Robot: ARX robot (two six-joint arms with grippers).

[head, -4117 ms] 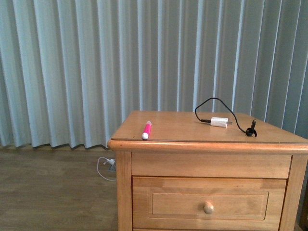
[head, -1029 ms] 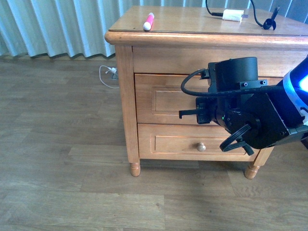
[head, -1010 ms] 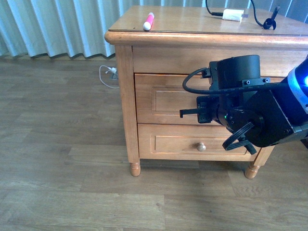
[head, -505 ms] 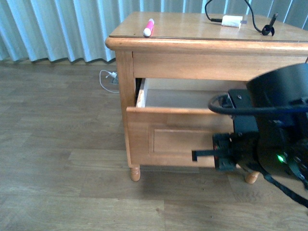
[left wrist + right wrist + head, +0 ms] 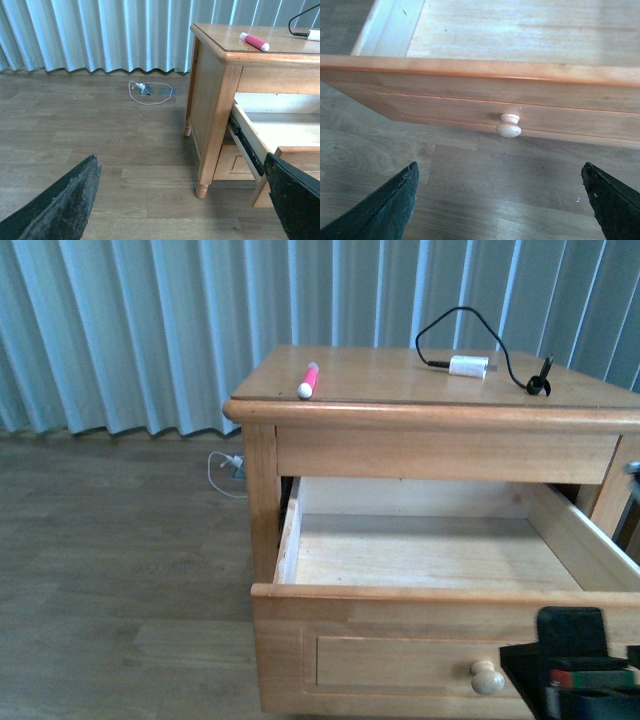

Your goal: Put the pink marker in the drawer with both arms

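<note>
The pink marker (image 5: 308, 380) lies on the nightstand top near its front left corner; it also shows in the left wrist view (image 5: 254, 42). The upper drawer (image 5: 400, 635) is pulled far out, its pale inside bare (image 5: 520, 30). My right gripper (image 5: 500, 205) is open and empty, hanging over the floor just in front of the drawer's knob (image 5: 508, 126). A black part of the right arm (image 5: 572, 668) shows low beside the knob (image 5: 486, 676). My left gripper (image 5: 180, 200) is open and empty, well above the floor, in front and to the left of the nightstand, apart from it.
A white charger block with black cable (image 5: 467, 366) lies at the back right of the nightstand top (image 5: 400, 390). A white cable (image 5: 150, 92) lies on the wood floor by the curtain (image 5: 150, 330). The open drawer's side rail (image 5: 247, 145) juts out.
The upper drawer went from shut to pulled far out. My right arm, which was at the drawer front, has drawn back low with its gripper off the knob. The marker has not moved.
</note>
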